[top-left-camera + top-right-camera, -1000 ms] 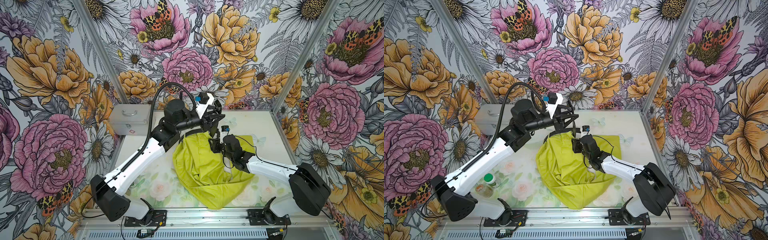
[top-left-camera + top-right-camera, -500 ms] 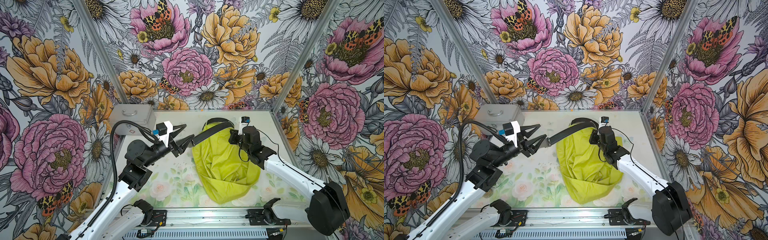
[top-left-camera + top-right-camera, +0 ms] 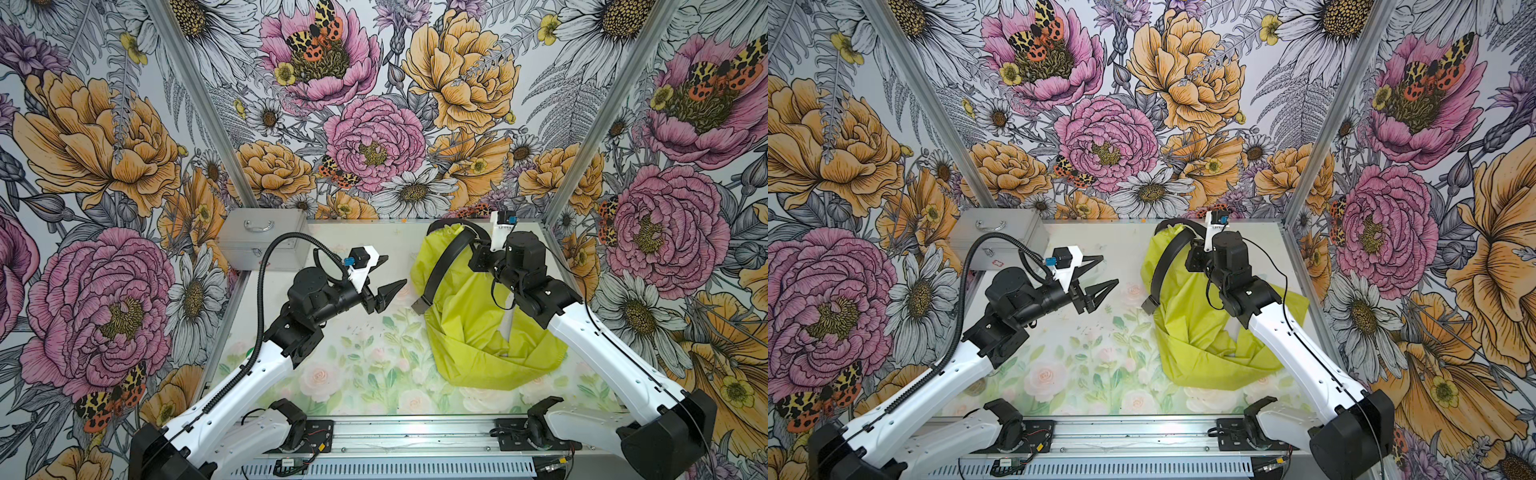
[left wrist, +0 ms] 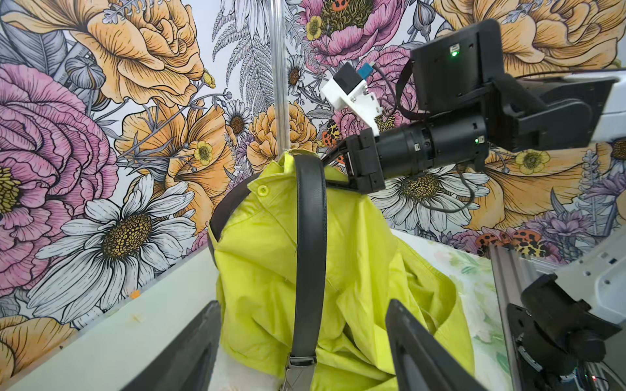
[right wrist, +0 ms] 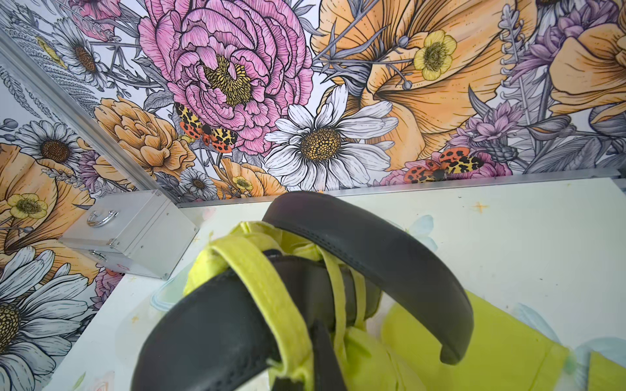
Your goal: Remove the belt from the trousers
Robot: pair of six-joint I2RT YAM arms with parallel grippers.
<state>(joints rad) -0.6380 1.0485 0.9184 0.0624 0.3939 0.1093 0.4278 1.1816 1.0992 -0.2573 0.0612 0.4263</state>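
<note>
Floral table (image 3: 361,370) | left pincer (image 3: 384,276) agape | right pincer (image 3: 478,253) seemingly clamping trousers (image 3: 465,328), belt (image 3: 446,259) looped

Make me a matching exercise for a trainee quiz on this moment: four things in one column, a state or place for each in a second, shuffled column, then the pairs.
Column one:
1. left gripper
2. right gripper
3. belt
4. metal case

Column two:
A. standing in the far corner of the table, lid closed
B. open, holding nothing
C. partly in the loops, one end hanging loose over the trousers
D. shut at the raised waistband

Pairs: 1-B, 2-D, 3-C, 4-A
</note>
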